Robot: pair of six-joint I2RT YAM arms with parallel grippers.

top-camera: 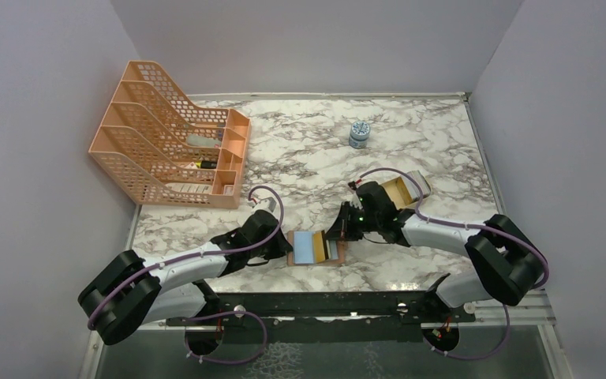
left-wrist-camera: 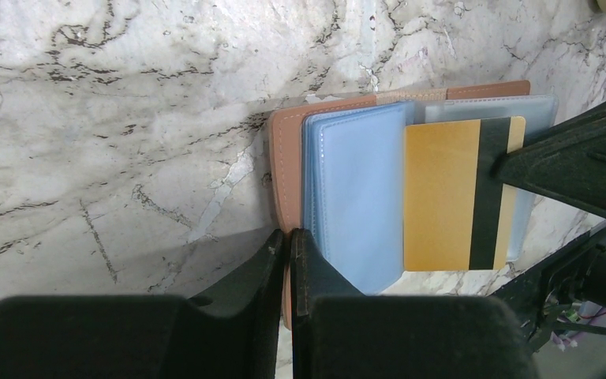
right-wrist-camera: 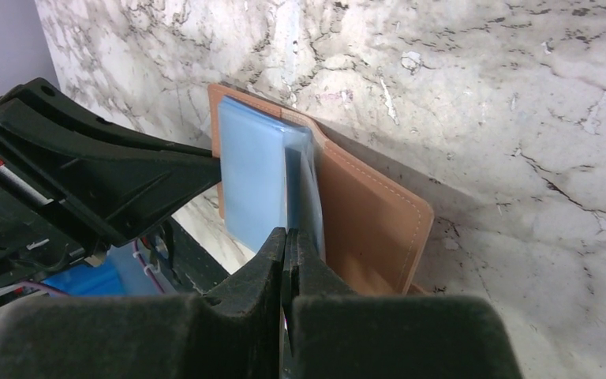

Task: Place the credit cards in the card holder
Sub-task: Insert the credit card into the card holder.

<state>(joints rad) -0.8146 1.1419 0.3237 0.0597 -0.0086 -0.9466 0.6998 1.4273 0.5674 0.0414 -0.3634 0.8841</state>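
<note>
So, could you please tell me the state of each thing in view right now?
card holder: open, flat on the table.
gold card: lying over the clear sleeves, gripped at one end.
left claw: shut on the card holder's cover.
right claw: shut on the gold card.
jar: upright.
file rack: standing, partly filled.

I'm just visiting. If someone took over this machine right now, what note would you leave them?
Left gripper: shut on the card holder's leather edge, with the holder open on the table.
Right gripper: shut, apparently on the gold card, which lies across the sleeves.
Done: holder open, gold card at the sleeves.
Left: seat it in a sleeve. I cannot make out any other loose cards.
</note>
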